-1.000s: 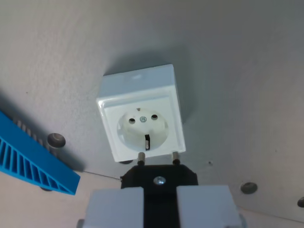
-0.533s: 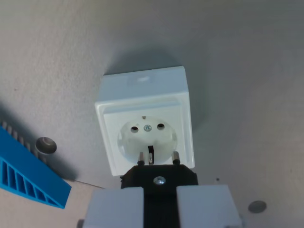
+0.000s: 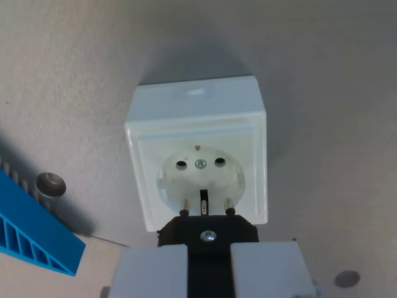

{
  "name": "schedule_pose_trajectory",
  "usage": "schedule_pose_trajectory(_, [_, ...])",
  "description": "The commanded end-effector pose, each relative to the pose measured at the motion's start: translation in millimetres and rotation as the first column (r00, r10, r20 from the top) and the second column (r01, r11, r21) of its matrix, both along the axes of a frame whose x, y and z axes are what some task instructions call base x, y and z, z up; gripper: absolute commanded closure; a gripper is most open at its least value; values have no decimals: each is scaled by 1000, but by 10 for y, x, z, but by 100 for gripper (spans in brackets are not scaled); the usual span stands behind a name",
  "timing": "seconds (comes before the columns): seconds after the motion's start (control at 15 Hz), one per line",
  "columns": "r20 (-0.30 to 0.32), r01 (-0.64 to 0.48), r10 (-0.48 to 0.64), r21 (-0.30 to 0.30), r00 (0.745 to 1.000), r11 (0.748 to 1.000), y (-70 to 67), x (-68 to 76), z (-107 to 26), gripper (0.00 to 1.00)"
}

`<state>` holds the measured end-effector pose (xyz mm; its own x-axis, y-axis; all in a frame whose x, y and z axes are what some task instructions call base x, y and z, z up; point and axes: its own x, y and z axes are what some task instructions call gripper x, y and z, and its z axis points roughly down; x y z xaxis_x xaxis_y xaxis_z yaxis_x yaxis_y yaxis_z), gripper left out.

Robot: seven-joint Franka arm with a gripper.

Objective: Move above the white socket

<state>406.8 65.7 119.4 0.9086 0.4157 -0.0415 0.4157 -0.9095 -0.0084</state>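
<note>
The white socket (image 3: 198, 152) is a square box on the grey board, filling the middle of the wrist view, with a round recess, two pin holes and a centre screw. My gripper (image 3: 208, 264) sits at the bottom edge, its two white fingers (image 3: 152, 273) shut on a black plug (image 3: 208, 233). The plug's two metal pins point up over the lower rim of the socket's round recess. The pin tips stand below the two holes in the picture. Whether the pins touch the socket I cannot tell.
A blue ribbed plastic part (image 3: 31, 233) lies at the wrist view's lower left. A round hole in the board sits beside it, and another hole at the lower right. A seam in the board runs across the bottom.
The camera has come closer and moved over the socket: it looks larger, and the plug's pins now lie over the recess instead of at the socket's lower edge. The grip is unchanged.
</note>
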Motion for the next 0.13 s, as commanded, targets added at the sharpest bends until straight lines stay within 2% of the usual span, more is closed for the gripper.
schedule_pose_trajectory(0.07, [110,-50,52,-18,993,999,-1,-61,-73,100])
schedule_pose_trajectory(0.13, [110,-48,49,-16,993,999,1,-67,-82,100])
